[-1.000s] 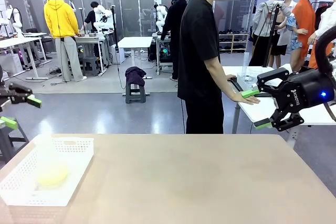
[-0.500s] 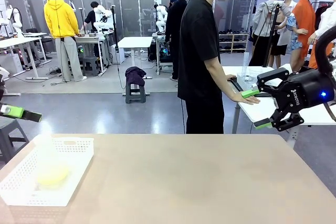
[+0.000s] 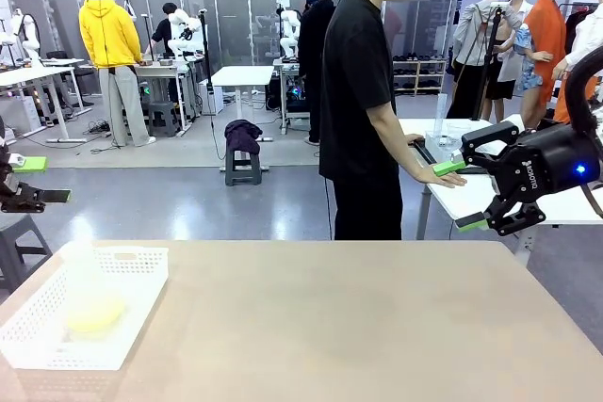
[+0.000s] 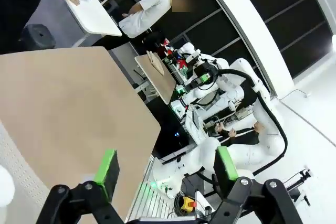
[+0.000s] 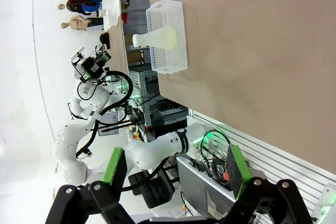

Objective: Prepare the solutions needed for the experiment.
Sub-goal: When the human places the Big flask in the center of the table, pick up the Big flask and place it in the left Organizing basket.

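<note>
— Where, relative to the white basket (image 3: 132, 265)?
— Solutions (image 3: 94, 313) inside it, in a translucent flask (image 5: 157, 38); left gripper (image 3: 24, 181) above and beside, right gripper (image 3: 464, 193) well apart. Both empty, fingers spread.
— Best approach?
— Probably lower left, grip flask neck, lift upright.

Most of the table (image 3: 330, 317) is wide open tan surface, so there's loads of room to pass through the middle and right. The one obstacle is the white basket (image 3: 141, 275) in the near-left corner, with a flask of yellowish liquid (image 3: 92, 313) standing inside it. The person's hand (image 3: 443, 176) rests on another table behind.
</note>
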Controlling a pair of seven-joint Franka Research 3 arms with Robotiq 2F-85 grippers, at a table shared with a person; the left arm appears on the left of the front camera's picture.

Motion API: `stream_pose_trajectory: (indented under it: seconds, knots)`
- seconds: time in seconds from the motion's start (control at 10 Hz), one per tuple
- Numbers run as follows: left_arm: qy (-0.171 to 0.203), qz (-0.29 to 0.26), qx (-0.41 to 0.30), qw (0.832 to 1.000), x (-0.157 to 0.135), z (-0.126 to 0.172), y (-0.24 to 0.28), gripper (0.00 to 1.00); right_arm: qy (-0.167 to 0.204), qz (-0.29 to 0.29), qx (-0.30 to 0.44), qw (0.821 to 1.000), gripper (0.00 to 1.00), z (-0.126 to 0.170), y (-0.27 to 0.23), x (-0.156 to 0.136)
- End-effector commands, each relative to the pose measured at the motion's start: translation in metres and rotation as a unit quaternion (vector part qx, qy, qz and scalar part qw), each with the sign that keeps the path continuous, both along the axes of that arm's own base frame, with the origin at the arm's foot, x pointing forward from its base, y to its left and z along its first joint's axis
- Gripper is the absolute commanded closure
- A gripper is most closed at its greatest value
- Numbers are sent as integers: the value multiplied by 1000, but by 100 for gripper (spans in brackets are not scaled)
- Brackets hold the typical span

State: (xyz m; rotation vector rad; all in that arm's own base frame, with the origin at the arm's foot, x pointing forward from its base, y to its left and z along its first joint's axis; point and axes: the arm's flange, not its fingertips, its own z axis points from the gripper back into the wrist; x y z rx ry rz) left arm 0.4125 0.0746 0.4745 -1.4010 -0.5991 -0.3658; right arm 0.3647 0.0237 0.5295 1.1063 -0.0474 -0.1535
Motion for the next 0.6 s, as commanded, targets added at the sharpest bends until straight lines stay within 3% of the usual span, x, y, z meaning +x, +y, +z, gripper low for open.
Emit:
stream_pose_trajectory:
  seconds: [0.0, 0.5]
  knots:
    - [-10, -8, -1, 1000, 1, 0, -2, 7, -4, 0, 6, 1000, 4, 1, 0, -1]
    - [-10, -8, -1, 1000, 1, 0, -2, 7, -4, 0, 6, 1000, 4, 1, 0, -1]
